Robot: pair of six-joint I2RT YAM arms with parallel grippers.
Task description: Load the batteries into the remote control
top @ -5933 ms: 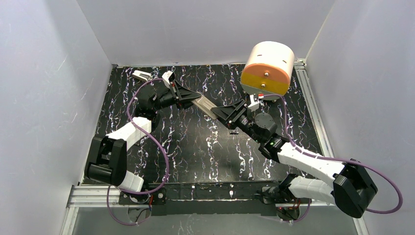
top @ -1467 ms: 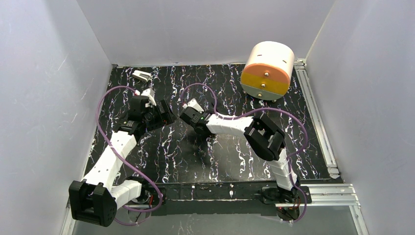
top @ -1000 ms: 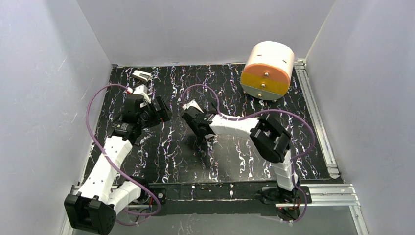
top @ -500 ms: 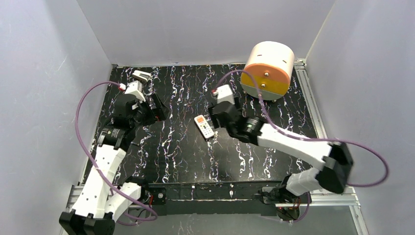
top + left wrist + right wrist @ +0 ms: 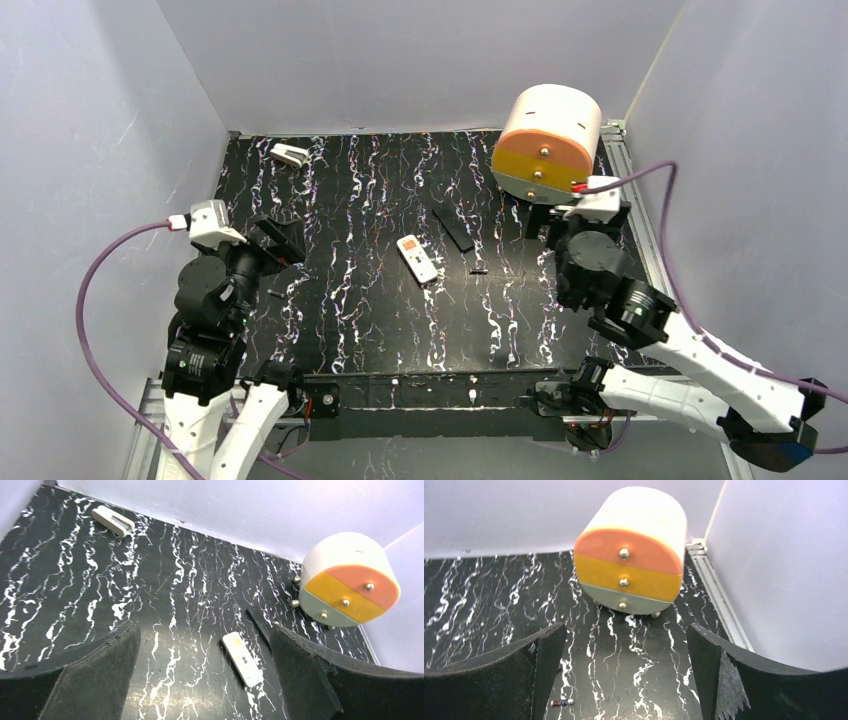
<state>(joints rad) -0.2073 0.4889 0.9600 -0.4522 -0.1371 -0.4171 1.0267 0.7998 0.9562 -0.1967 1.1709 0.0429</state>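
Both arms have pulled back in the last half second. The right arm, which was stretched across the middle of the bench (image 5: 330,330) with its wrist just beside the remote, now sits folded at the right side. The left arm has drawn in toward the near left corner. Neither touches anything now.

For the task, this looks like a release or a reset rather than a loading move. The long flat black strip (image 5: 453,227) lies bare on the bench, slightly far and right of the remote and near it. The remote control (image 5: 417,259) lies flat and alone in the middle, button face up, its orange spot at the far end. The left wrist view shows it (image 5: 242,659) the same way. With the back hidden, I cannot tell whether any cells are seated. One of the batteries (image 5: 479,271) lies loose just right of the remote, so loading is probably unfinished.

The left gripper (image 5: 283,246) is raised and almost level, pointing toward the far right, with the remote ahead of it. Its jaws are spread wide with nothing between them. The right gripper (image 5: 548,222) is held high near the far right, facing the rounded three-drawer unit (image 5: 548,140). Its jaws also gape empty, and its wrist camera catches that battery (image 5: 563,702) low in frame.
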